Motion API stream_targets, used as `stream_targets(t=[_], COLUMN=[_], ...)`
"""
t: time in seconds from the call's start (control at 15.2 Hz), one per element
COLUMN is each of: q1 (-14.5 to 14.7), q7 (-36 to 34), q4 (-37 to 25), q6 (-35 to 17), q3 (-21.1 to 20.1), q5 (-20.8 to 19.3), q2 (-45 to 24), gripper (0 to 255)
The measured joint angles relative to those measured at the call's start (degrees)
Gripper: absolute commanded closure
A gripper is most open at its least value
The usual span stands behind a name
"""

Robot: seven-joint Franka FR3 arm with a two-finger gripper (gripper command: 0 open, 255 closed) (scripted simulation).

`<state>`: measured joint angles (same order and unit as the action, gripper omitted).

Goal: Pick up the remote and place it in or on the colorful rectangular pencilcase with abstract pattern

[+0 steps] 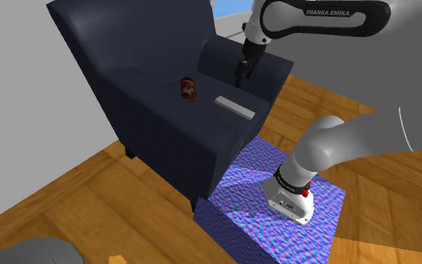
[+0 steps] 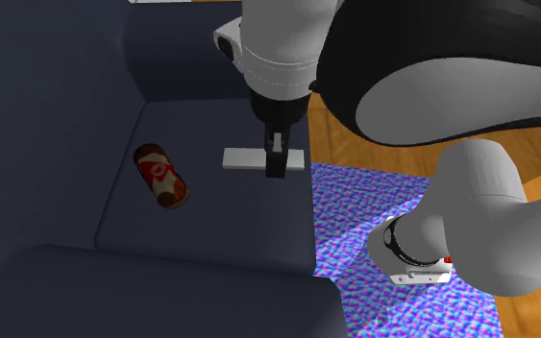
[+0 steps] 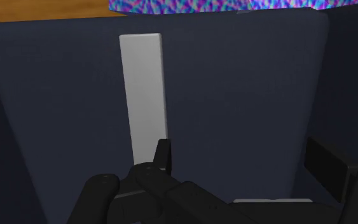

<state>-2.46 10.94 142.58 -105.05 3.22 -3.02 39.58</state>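
Pale grey remote (image 1: 234,107) lies flat on the dark armchair seat (image 1: 157,94), right of centre in the shoulder view — gripper (image 1: 242,73) hangs over it, jaws spread, empty; red-and-white pencilcase (image 1: 189,89) to its left

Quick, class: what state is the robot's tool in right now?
Tool: open, holding nothing; the white remote lies on the dark armchair seat.
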Motion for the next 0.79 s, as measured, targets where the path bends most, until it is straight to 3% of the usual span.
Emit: stream_targets(t=[0.79], q1=[-3.2], q7=[8.8], q4=[5.2], q6=[-21.2], q3=[8.5], q5=[-3.3], q2=[-18.1], gripper=[0])
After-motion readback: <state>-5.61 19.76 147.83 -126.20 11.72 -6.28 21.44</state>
